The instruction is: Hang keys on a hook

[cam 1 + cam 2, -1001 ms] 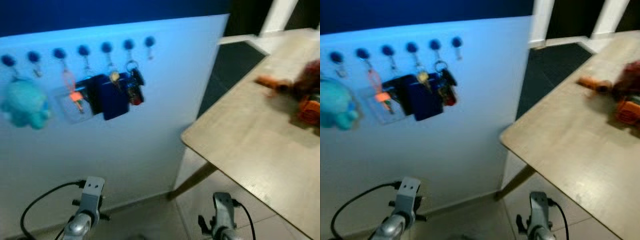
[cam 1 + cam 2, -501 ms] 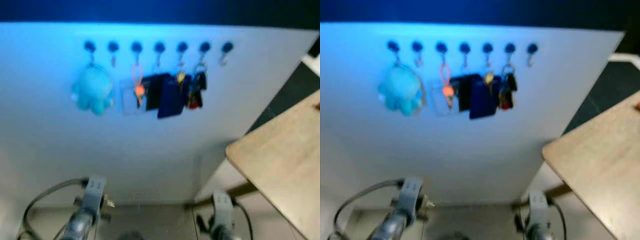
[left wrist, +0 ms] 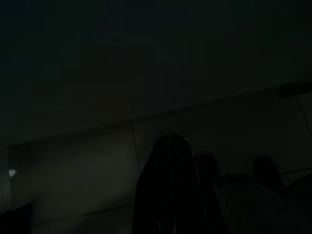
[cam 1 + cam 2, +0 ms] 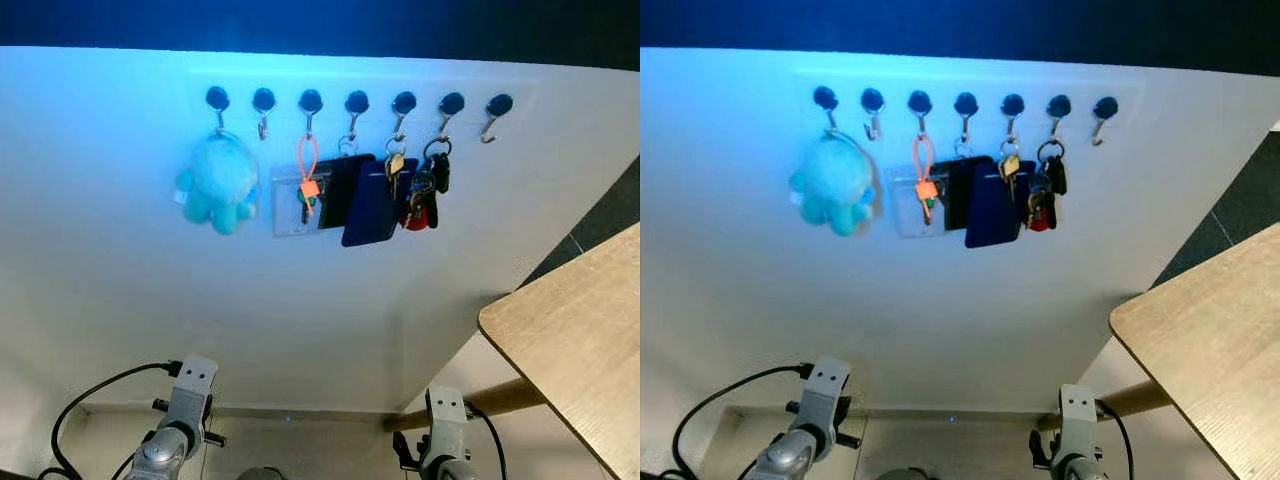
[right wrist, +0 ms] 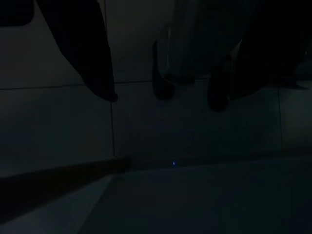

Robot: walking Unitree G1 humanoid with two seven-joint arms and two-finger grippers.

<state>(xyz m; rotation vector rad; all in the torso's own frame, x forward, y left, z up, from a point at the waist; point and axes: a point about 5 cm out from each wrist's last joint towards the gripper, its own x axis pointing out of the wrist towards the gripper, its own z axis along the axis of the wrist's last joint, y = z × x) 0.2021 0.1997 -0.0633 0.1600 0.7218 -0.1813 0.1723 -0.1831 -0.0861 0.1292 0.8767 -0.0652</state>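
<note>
A: Where are the keys?

B: A bunch of keys (image 4: 421,195) hangs on the sixth hook (image 4: 447,108) from the robot's left, on the white board (image 4: 120,280). A red fob and a dark fob hang in the bunch. There are seven hooks in the row, each with a dark round head.

A: What else is on the board?

B: A blue plush (image 4: 218,188) on the first hook. The second hook (image 4: 263,104) is bare. An orange strap (image 4: 307,170) with a clear card sleeve hangs on the third, and a black card (image 4: 337,190) on the fourth. A navy card (image 4: 371,205) and a brass key hang on the fifth, just beside the bunch and partly overlapping it. The last hook (image 4: 493,109), at the robot's right, is bare.

A: And the grippers?

B: Both arms hang low, well below the keys. The left arm (image 4: 178,430) is at the bottom left, with a black cable looping off it. The right arm (image 4: 445,440) is at the bottom right, near a table (image 4: 580,350) leg. The bunch is high above and between them, a little nearer the right arm.

A: Are the fingers open or closed?

B: I cannot tell. The left wrist view is very dark, with only a black finger shape over a dim tiled floor. The right wrist view is as dark, showing floor tiles and vague dark shapes. Neither gripper touches the keys.
</note>
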